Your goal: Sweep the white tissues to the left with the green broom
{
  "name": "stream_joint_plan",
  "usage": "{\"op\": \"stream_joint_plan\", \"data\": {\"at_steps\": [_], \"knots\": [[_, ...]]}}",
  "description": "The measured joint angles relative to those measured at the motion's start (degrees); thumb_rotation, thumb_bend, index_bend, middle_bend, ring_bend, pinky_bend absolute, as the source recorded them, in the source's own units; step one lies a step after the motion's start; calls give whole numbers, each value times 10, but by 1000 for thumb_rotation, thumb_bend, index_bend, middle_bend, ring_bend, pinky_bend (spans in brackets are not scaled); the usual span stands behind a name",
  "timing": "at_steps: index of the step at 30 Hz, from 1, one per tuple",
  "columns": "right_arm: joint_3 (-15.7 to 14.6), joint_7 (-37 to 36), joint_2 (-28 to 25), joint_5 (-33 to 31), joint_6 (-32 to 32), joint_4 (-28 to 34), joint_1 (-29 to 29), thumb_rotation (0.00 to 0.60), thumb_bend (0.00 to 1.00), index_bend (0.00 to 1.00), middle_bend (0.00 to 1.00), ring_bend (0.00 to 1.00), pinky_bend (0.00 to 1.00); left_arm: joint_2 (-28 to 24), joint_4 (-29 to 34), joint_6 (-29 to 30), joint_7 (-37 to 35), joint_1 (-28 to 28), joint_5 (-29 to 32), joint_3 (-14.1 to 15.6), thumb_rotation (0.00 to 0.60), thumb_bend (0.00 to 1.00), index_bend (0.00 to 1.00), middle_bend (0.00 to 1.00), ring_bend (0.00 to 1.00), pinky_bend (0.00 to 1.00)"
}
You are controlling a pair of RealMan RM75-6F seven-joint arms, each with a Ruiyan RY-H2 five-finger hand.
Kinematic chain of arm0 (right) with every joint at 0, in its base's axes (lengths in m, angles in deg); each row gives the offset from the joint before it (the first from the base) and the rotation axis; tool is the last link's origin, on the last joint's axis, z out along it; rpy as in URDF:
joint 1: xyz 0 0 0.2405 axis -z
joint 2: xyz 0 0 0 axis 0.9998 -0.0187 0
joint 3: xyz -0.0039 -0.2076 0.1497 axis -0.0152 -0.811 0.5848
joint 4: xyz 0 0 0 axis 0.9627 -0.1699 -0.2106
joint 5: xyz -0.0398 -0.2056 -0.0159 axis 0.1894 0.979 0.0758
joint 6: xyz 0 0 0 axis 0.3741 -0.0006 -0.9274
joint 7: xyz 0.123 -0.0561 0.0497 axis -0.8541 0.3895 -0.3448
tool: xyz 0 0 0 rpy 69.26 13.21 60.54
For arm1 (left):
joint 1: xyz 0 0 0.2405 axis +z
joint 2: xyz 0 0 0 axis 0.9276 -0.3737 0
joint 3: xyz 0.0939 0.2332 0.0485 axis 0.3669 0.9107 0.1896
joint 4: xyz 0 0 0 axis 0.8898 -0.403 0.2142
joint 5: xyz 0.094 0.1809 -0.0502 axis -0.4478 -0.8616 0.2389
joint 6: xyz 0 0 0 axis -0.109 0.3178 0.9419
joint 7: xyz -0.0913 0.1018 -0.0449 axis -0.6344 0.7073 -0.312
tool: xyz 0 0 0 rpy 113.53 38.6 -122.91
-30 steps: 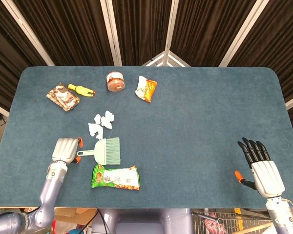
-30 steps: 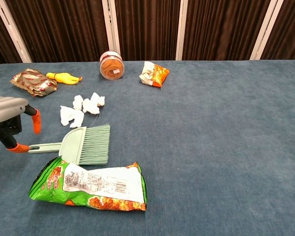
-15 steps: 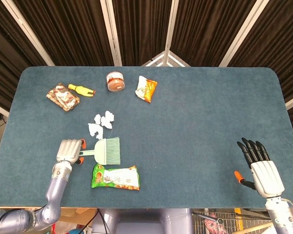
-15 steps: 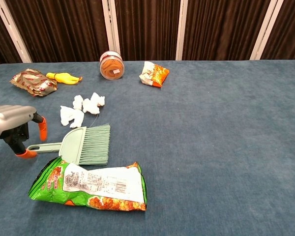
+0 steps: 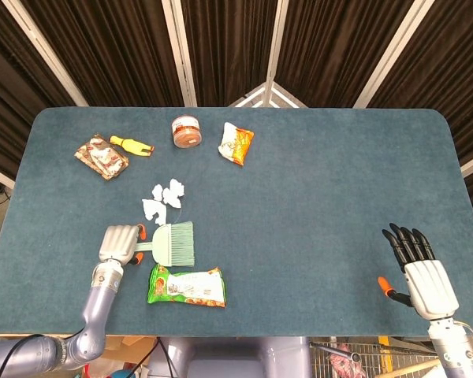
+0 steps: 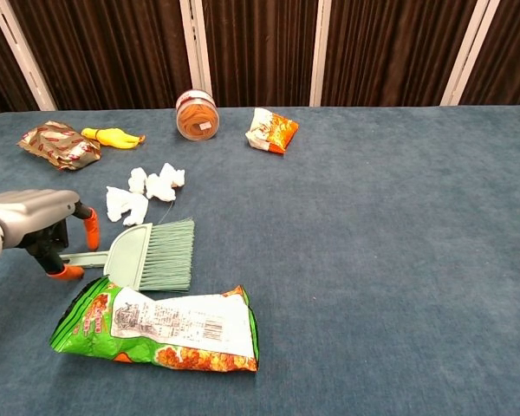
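Note:
The green broom [image 5: 173, 242] [image 6: 152, 254] lies flat on the blue table, bristles to the right, handle pointing left. My left hand [image 5: 120, 242] [image 6: 33, 222] is over the handle's end, one orange fingertip [image 6: 91, 230] behind the handle and one in front of it, with a gap still showing. The white tissues [image 5: 163, 198] [image 6: 146, 192] lie crumpled just behind the broom head. My right hand [image 5: 420, 272] hovers above the table's near right, fingers spread and empty; only the head view shows it.
A green snack bag [image 5: 186, 285] [image 6: 160, 328] lies right in front of the broom. At the back left are a brown packet [image 5: 102, 157], a yellow toy [image 5: 131, 145], a jar [image 5: 187, 131] and an orange snack bag [image 5: 236, 143].
My left hand has slid right along the table to the broom's handle, its fingertips now either side of it. The broom, the tissues and my right hand have stayed put.

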Motion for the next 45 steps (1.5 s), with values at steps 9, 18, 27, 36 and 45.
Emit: {"op": "stream_joint_plan", "data": {"at_steps": [9,18,27,36,45], "knots": [[0,0,0,0,0,0,0,600,304,0,0,0,0,12,-10,4,-6,-3,3,9,600,546,566,1000,1000,963],[0,0,-1,-1,0,1,1,600,304,0,0,0,0,10,-12,14,-23,2,-17,18,600,737,744,1000,1000,976],[0,2,-1,0,0,1,1,600,304,0,0,0,0,-33,12,44,-33,8,-105,34,600,792,783,1000,1000,976],[0,8,1,0,0,2,0,600,304,0,0,0,0,-108,90,73,-8,-9,-157,10,600,803,824,1000,1000,991],[1,6,1,0,0,1,0,600,304,0,0,0,0,-115,132,76,31,-52,-142,-43,600,806,827,1000,1000,993]]}}
